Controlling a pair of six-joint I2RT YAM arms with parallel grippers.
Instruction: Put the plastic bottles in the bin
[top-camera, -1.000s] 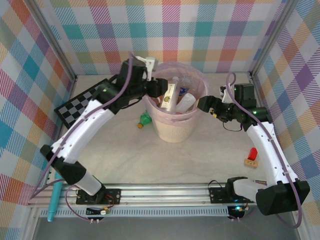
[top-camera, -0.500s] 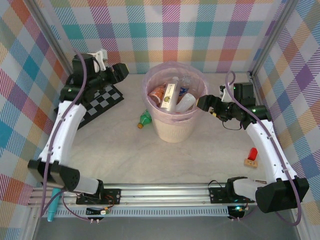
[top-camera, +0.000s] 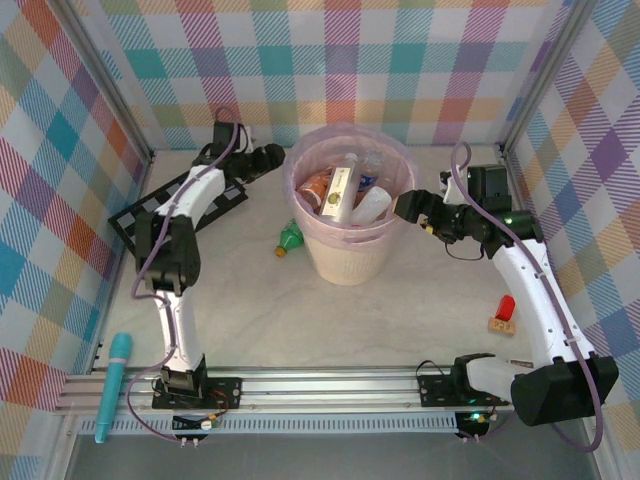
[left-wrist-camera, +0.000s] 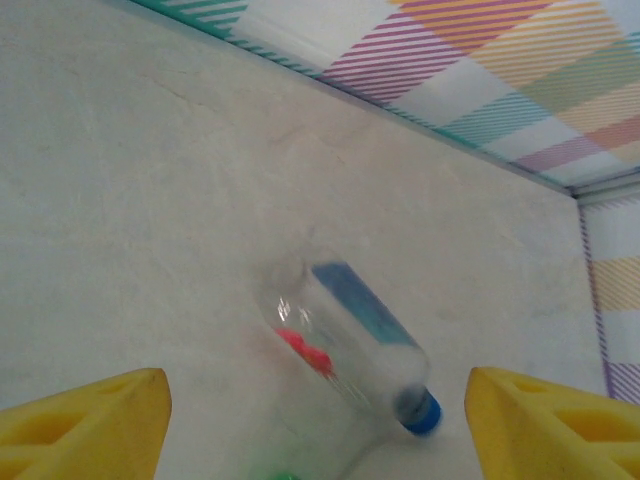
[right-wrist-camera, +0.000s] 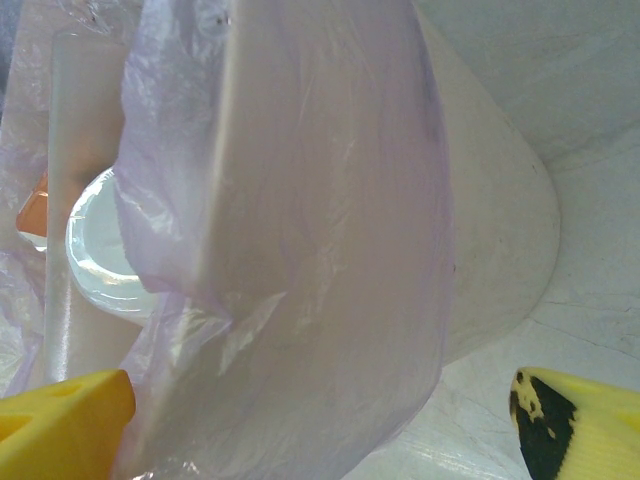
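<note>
The cream bin (top-camera: 345, 255) with its pink liner stands mid-table and holds several plastic bottles (top-camera: 347, 193). A green bottle (top-camera: 290, 237) lies on the table just left of it. My left gripper (top-camera: 272, 156) reaches in at the bin's back left. In the left wrist view that gripper (left-wrist-camera: 312, 400) is open, and a clear bottle (left-wrist-camera: 350, 340) with a blue label and blue cap lies on the table ahead between its yellow fingertips, untouched. My right gripper (top-camera: 408, 207) is open, its jaws either side of the bin's right rim (right-wrist-camera: 330, 200); a clear bottle base (right-wrist-camera: 95, 250) shows inside.
A black-and-white checkerboard (top-camera: 138, 213) lies at the far left under the left arm. A teal pen-like stick (top-camera: 112, 385) rests on the front rail at the left. A small red block (top-camera: 505, 306) sits on a wooden piece near the right arm. Plaid walls close in the back and sides.
My left arm has left the bin's rim, swung out to the left and come back low behind the bin's left side, its jaws spreading wider. The right arm has not moved.
</note>
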